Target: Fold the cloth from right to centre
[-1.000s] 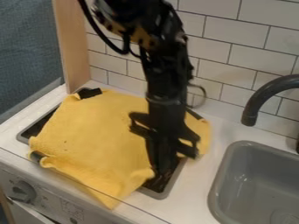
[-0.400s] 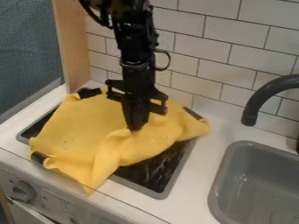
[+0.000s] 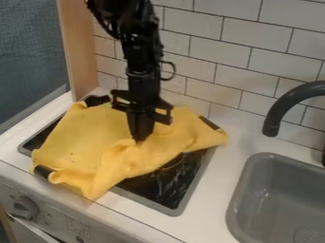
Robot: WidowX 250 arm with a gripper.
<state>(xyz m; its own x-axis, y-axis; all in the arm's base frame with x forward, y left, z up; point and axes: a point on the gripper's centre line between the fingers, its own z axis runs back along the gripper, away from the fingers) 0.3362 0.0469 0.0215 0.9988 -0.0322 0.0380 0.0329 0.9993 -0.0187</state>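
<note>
Hand (image 3: 139, 139) touching the yellow cloth's (image 3: 81, 137) bunched middle.

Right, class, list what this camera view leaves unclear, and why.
Camera view:
Whether the hand grips the cloth: folds hide contact.
Much of the hob: under the cloth.
Base of the arm: beyond top edge.
Right side of the sink: beyond right edge.
Markings on the panel: too small.

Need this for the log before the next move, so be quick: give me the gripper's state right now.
Gripper: closed, its tips together on a bunched fold of the yellow cloth, over the stove.
</note>
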